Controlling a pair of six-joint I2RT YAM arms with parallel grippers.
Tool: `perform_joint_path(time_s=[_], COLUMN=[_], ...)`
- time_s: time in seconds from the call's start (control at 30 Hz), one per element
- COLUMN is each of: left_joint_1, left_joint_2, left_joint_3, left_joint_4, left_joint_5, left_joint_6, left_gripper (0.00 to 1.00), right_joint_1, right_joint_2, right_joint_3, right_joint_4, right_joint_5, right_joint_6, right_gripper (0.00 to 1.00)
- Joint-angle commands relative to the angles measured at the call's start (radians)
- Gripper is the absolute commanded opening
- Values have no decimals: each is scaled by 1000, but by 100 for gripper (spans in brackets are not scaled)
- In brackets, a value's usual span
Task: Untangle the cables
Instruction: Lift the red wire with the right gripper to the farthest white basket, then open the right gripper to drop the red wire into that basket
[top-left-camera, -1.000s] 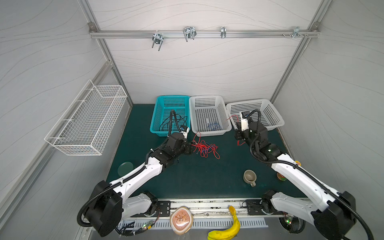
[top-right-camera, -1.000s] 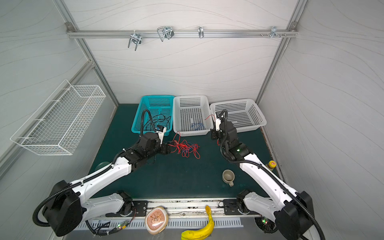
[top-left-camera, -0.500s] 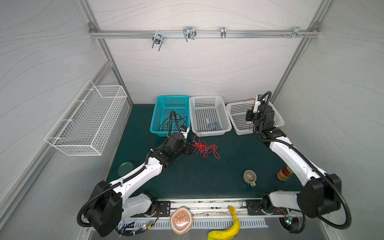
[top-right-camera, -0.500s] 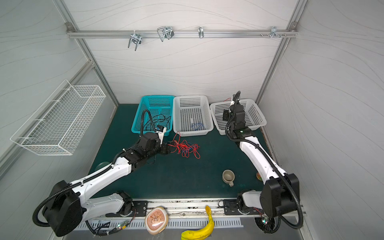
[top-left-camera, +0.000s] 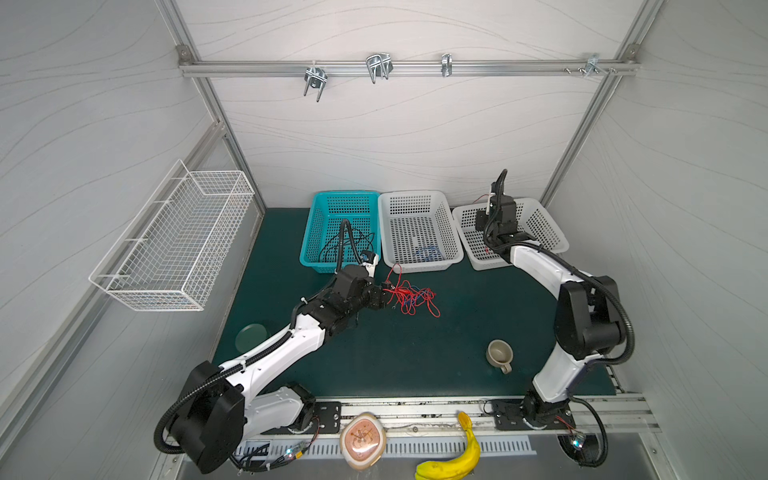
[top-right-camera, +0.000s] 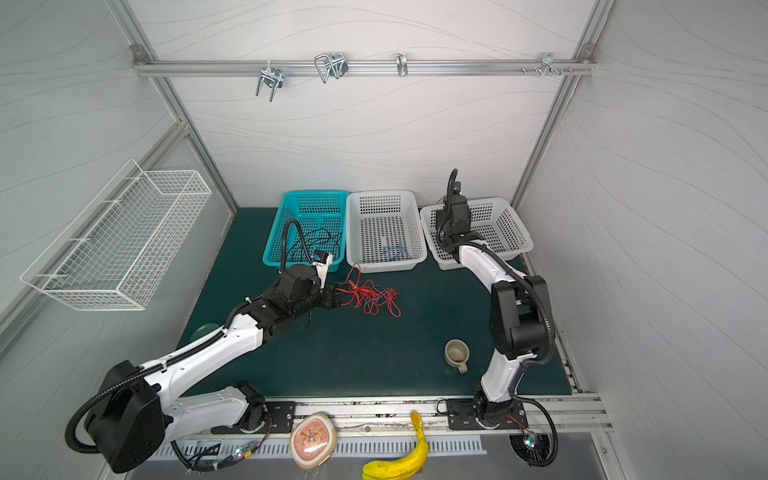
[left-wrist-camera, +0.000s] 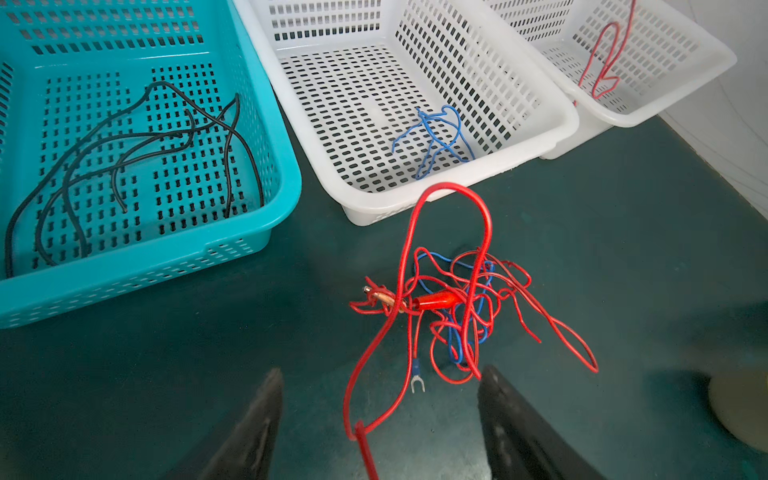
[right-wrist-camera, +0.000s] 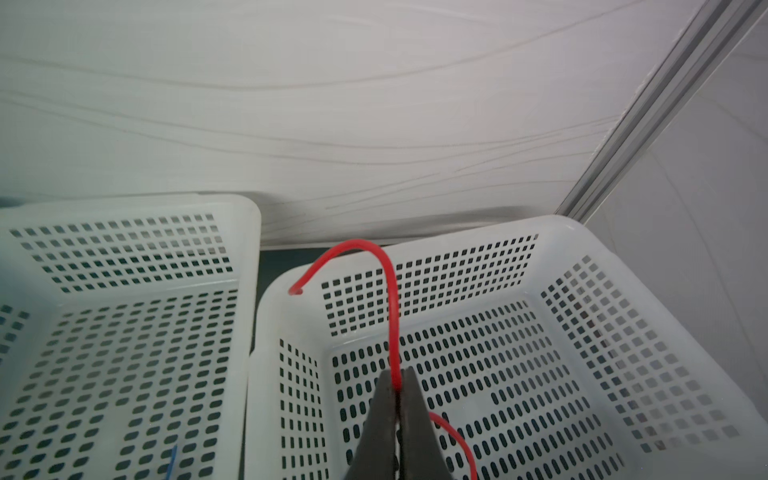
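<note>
**Left jaws open at the tangle, right arm clamped far off**

From the left: black cables lie loose in the teal basket. My left gripper hangs low over the mat, jaws wide apart. The tangle — mostly red, some blue — sits on the mat just ahead of the fingertips, in front of the middle white basket. One thick red strand comes out of the knot and passes between the open jaws, roughly along my reach line. I judge a plain close would catch it.

A blue cable rests in that middle basket. Far right, my right gripper is pinched tight on a single red cable above the right white basket — well apart from the tangle. The left arm is the nearer one.
</note>
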Motion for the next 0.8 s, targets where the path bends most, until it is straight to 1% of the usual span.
perform_joint_path(time_s=[0.0, 0.13, 0.27, 0.37, 0.57, 0.77], left_joint_1=[0, 0, 0, 0, 0, 0], left_joint_2=[0, -1, 4, 10, 13, -9], left_joint_3=[9, 10, 11, 11, 10, 2], left_joint_4=[38, 29, 29, 34, 38, 34], left_joint_5=[-4, -7, -10, -5, 0, 2], left_joint_6=[-5, 1, -1, -5, -7, -11], left_gripper=[75, 75, 75, 75, 75, 75], right_joint_1=[-10, -39, -76, -95, -110, -108], right_joint_2=[47, 89, 93, 87, 67, 37], right_joint_3=[19, 46, 50, 54, 67, 55], right_joint_4=[-47, -136, -171, -193, -237, -253], right_joint_5=[8, -18, -72, -101, -147, -171], right_joint_6=[38, 114, 157, 162, 149, 141], right_gripper=[0, 0, 0, 5, 22, 26])
